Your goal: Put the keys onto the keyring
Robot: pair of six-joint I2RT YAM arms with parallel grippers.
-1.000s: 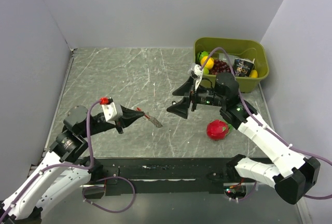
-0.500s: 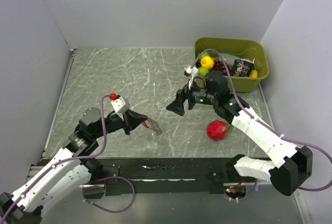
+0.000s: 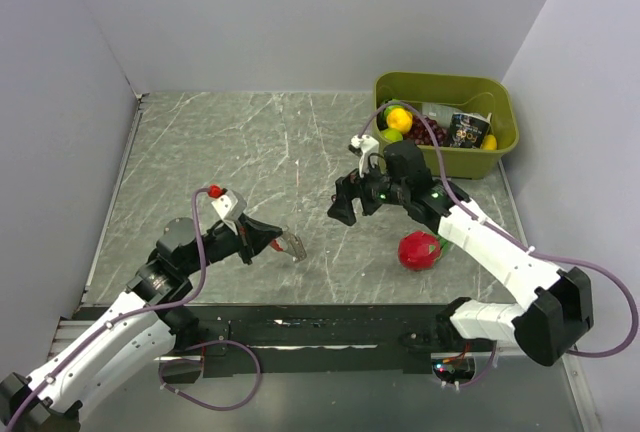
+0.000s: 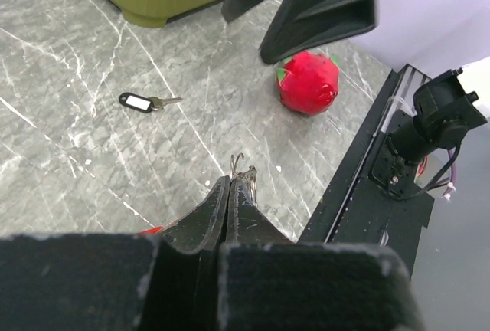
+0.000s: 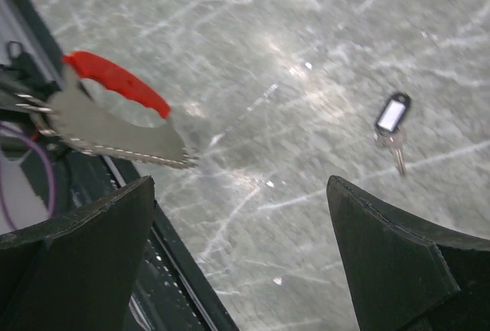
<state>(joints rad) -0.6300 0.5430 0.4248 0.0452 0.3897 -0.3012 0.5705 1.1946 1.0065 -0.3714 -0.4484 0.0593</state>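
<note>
- The left pincer (image 3: 271,242) is pressed together, pinching the saw.
- The right pincer (image 3: 343,205) hangs spread near the keys.
- The keyring (image 4: 136,101) lies on the table (image 4: 69,162).

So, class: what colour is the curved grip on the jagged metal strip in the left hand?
Red; the curved grip shows best in the right wrist view.

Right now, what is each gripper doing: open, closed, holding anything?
Left gripper: jaws closed on the saw.
Right gripper: jaws open, holding nothing.
</note>
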